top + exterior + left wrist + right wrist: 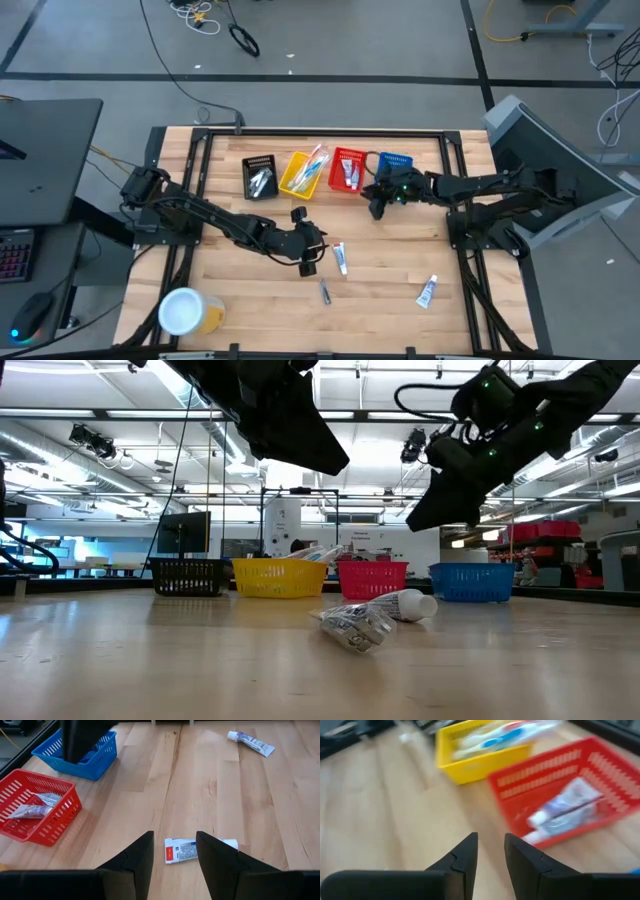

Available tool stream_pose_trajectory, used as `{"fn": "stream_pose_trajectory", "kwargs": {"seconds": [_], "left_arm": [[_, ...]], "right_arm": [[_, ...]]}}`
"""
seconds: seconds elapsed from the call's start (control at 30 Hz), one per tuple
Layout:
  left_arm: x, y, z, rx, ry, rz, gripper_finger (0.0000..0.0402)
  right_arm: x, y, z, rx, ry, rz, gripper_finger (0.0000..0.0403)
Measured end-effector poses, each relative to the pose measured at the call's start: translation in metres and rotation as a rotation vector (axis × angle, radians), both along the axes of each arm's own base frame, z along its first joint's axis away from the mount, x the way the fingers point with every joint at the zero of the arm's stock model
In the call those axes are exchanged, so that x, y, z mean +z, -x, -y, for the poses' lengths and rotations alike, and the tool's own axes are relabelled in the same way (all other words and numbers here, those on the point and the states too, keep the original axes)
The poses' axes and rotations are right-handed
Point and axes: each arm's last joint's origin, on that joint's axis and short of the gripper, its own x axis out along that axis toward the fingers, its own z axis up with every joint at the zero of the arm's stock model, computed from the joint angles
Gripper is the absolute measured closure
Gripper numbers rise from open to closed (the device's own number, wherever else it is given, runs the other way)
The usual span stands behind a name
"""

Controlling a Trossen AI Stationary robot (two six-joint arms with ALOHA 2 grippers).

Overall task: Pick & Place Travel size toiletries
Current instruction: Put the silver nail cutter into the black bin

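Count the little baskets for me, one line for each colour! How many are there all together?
Black basket: 1
Yellow basket: 1
Red basket: 1
Blue basket: 1
Total: 4 baskets

three toiletries lie loose on the wood: a white tube with a red mark [341,257] flat near the table's middle, a slim silvery packet [325,291] just beside it toward the front edge, and another white tube [427,292] well apart to the right. others sit in the baskets at the back.
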Motion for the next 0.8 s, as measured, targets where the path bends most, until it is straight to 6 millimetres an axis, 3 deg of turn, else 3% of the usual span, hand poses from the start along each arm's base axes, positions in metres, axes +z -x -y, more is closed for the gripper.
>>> {"fn": "stream_pose_trajectory", "kwargs": {"seconds": [0.47,0.63,0.8], "left_arm": [[0.000,0.000,0.000,0.003,0.005,0.002,0.0247],[0.000,0.000,0.000,0.026,0.042,0.012,0.0247],[0.005,-0.003,0.000,0.026,0.029,0.067,0.0247]], "right_arm": [[-0.009,-0.001,-0.063,0.268,0.008,0.102,0.0297],[-0.008,0.001,-0.076,0.349,0.060,0.182,0.0297],[-0.006,0.001,-0.079,0.315,0.122,0.231,0.0297]]}}
